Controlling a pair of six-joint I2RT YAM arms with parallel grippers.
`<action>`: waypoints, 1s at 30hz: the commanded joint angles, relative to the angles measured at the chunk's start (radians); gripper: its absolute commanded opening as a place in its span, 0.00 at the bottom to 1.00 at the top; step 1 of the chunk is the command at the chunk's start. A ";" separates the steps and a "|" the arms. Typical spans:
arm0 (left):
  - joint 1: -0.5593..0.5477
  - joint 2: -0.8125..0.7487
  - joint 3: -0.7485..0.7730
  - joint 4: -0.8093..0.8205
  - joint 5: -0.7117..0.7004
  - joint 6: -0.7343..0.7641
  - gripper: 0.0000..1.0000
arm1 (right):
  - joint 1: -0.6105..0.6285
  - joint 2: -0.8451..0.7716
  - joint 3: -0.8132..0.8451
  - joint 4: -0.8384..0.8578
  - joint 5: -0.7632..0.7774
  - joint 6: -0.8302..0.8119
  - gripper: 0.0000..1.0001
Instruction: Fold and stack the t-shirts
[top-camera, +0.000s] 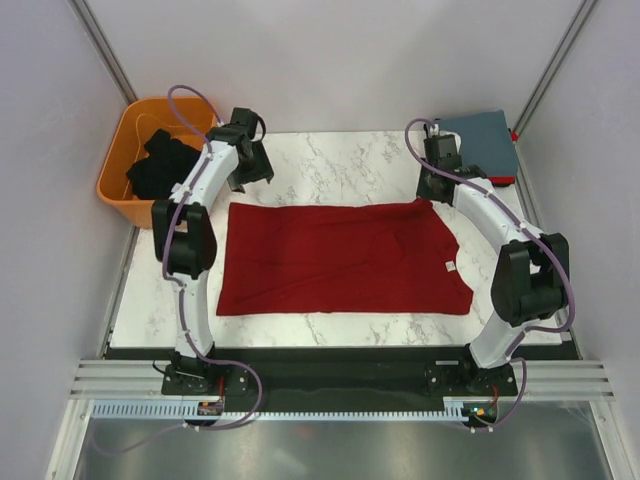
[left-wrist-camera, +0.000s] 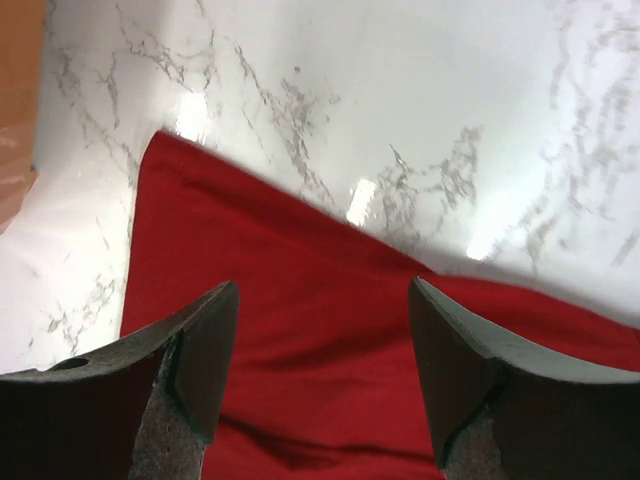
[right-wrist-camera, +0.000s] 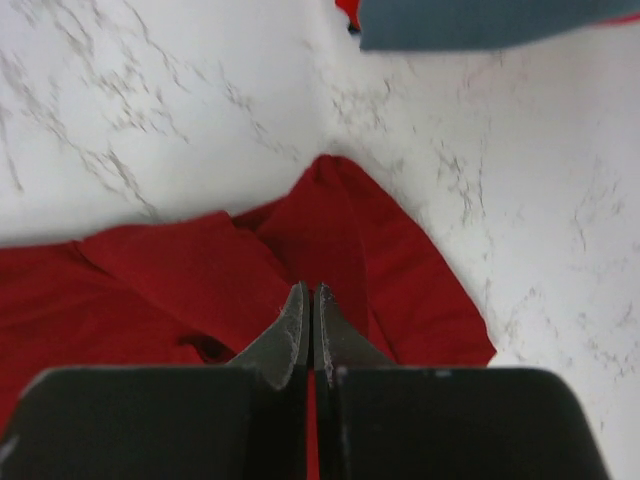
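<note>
Black left gripper (left-wrist-camera: 322, 290) is hovering near the far left corner of a dark red t-shirt (top-camera: 340, 260), its two fingers standing wide apart with nothing between them, so it is released and grasping nothing. Through the gap, its wrist camera is showing the shirt's corner and straight far edge lying against the white marble table (left-wrist-camera: 400, 100).

On the other side, the right gripper (right-wrist-camera: 308, 290) is sitting at the shirt's far right corner with its fingers clenched tight together. Red cloth is lying directly under the tips, rising in a soft ridge ahead of them, and it is not possible to tell whether any of it is being pinched.

Moving outward, the dark red t-shirt is lying spread out flat across the middle of the table, lightly wrinkled, with a small white tag (top-camera: 449, 267) showing near its right edge.

Beyond the right gripper, at the table's far right corner, a grey-blue folded t-shirt (top-camera: 480, 135) is resting on top of a red folded t-shirt (top-camera: 500, 181), of which only a thin edge is showing.

Off the table's far left corner, just beside the left arm, an orange plastic basket (top-camera: 118, 160) is holding a crumpled black t-shirt (top-camera: 160, 165)
</note>
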 joint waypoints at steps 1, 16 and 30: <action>0.006 0.123 0.145 -0.165 -0.077 -0.035 0.75 | -0.004 -0.072 -0.055 -0.004 0.004 -0.003 0.00; 0.069 0.272 0.149 -0.168 -0.175 -0.126 0.75 | -0.006 -0.139 -0.190 0.027 -0.099 0.027 0.00; 0.071 0.376 0.201 -0.124 -0.138 -0.190 0.63 | -0.006 -0.169 -0.236 0.050 -0.132 0.027 0.00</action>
